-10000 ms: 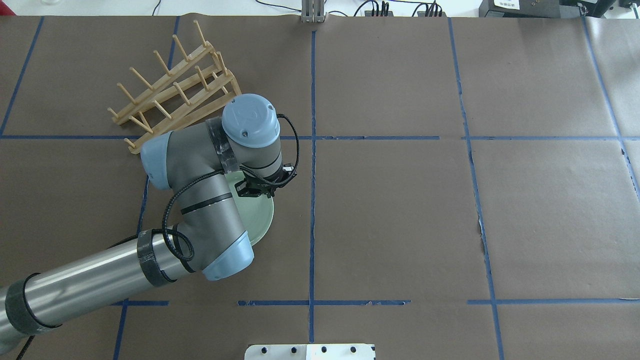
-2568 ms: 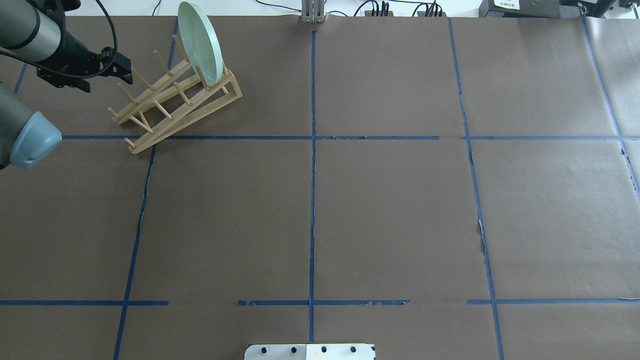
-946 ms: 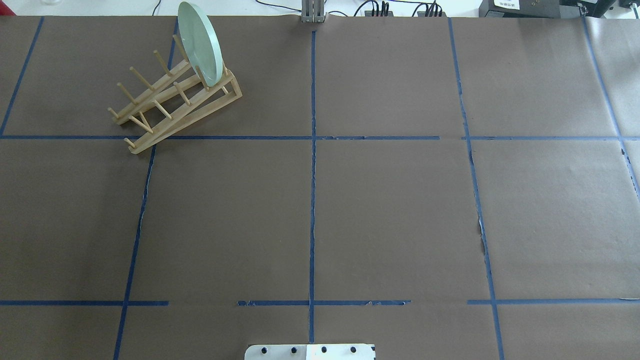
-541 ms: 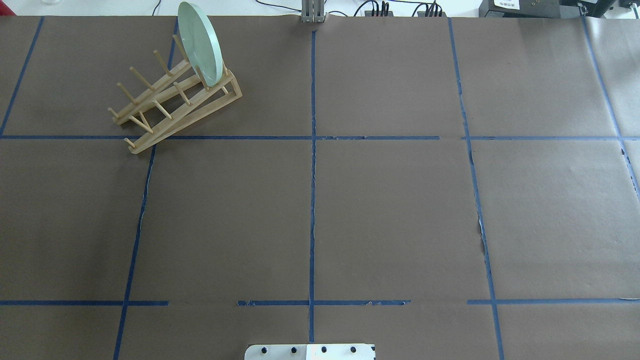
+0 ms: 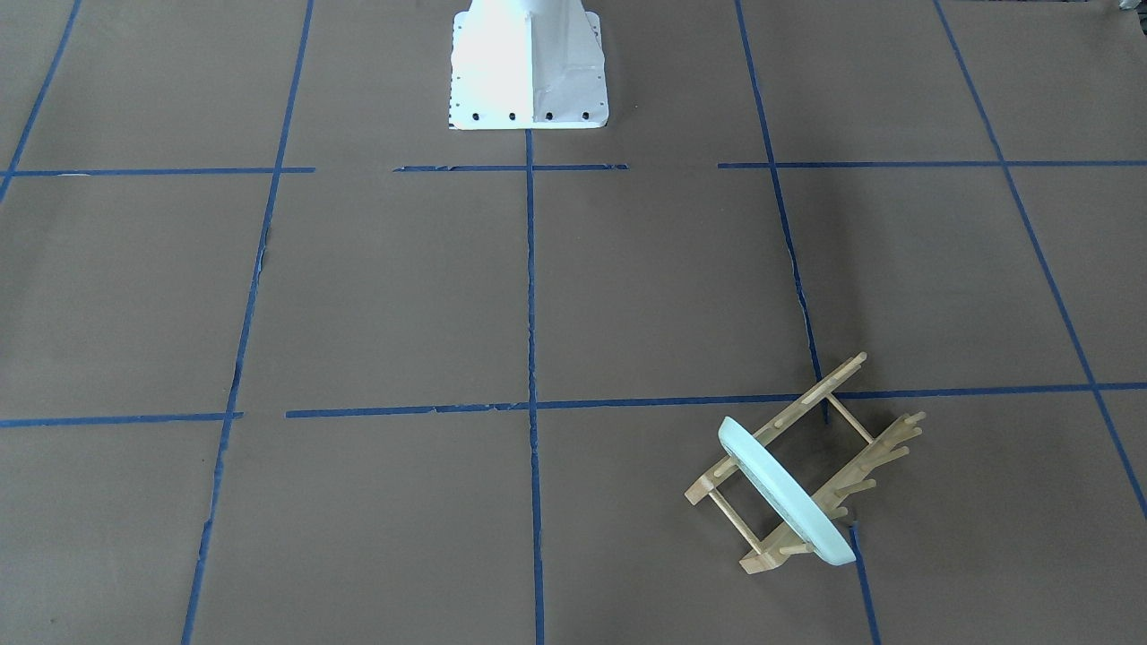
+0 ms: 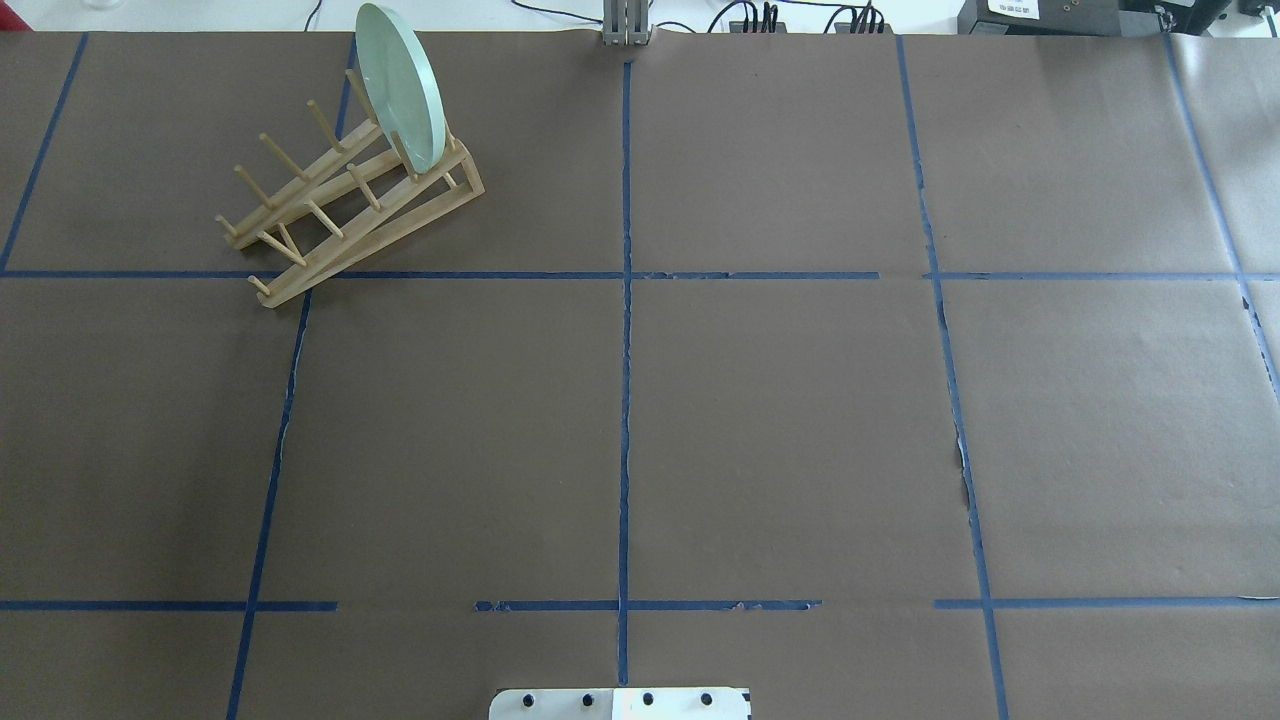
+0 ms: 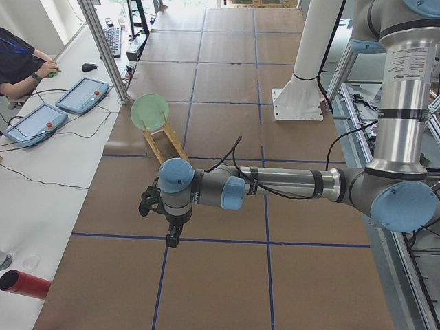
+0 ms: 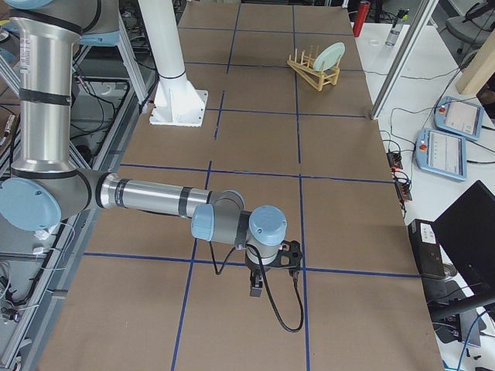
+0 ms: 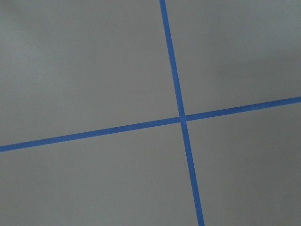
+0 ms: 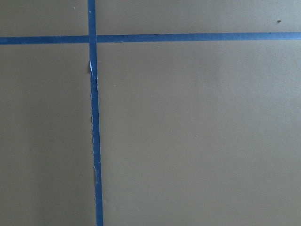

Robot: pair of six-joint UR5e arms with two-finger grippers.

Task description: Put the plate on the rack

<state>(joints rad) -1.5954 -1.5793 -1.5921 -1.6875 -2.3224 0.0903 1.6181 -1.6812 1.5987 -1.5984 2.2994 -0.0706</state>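
Observation:
The pale mint-green plate (image 6: 400,85) stands on edge between the pegs at the far end of the light-wood rack (image 6: 340,210), at the table's far left. Both also show in the front view, plate (image 5: 781,491) and rack (image 5: 860,448), and in the left side view (image 7: 150,112). No gripper touches them. My left gripper (image 7: 172,237) shows only in the left side view, hanging over bare paper well away from the rack. My right gripper (image 8: 256,290) shows only in the right side view, far from the rack. I cannot tell whether either is open or shut. Both wrist views show only brown paper and blue tape.
The white robot base (image 6: 620,703) sits at the near middle edge. A metal post (image 6: 626,25) and cables lie along the far edge. In the left side view an operator's bench holds tablets (image 7: 82,94) and a red cylinder (image 7: 24,283).
Ten seconds ago the plate lay on the table under my left gripper; now it stands in the rack. My left arm has left the overhead view. Nothing moved in the last second.

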